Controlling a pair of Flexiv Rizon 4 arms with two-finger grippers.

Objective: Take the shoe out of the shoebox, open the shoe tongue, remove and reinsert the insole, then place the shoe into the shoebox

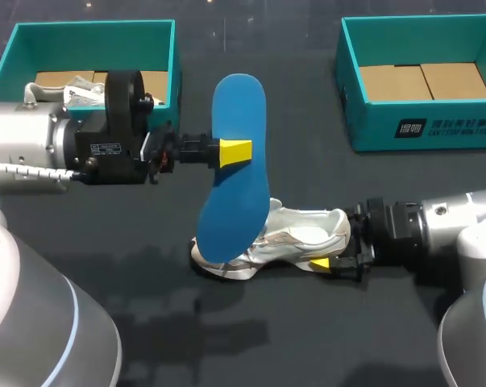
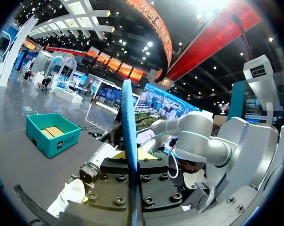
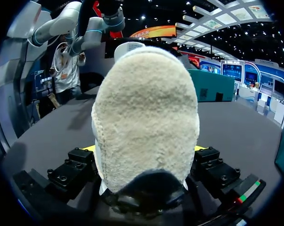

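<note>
From the head view, the task stands between removing and reinserting: the blue insole (image 1: pixel 236 193) is out of the shoe and hangs nearly upright in the left gripper (image 1: pixel 235 151). That gripper's yellow tips pinch the insole at mid-length, with its lower end just over the toe. The white and silver shoe (image 1: pixel 295 238) lies on the dark table between the two teal shoeboxes and well clear of both. The right gripper (image 1: pixel 333 251) is clamped on its heel end. The left shoebox (image 1: pixel 93 24) holds brown card and something white. The right shoebox (image 1: pixel 371 129) shows only card, and its front wall carries a white logo and a line of characters — not read off here. A small label on the left wrist is too small to make out.

In the left wrist view the insole (image 2: pixel 128 132) shows edge-on as a thin blue strip, squeezed between the fingers of the left gripper (image 2: pixel 132 157). The right shoebox (image 2: pixel 52 134) sits far ahead on the table.

In the right wrist view the shoe (image 3: pixel 146 117) fills the space ahead, with a fuzzy cream heel. The right gripper (image 3: pixel 144 148) is closed against it from both sides.

The next move probably calls for tipping the insole toe-first into the opening and sliding it flat — while the right arm keeps the shoe steady.
</note>
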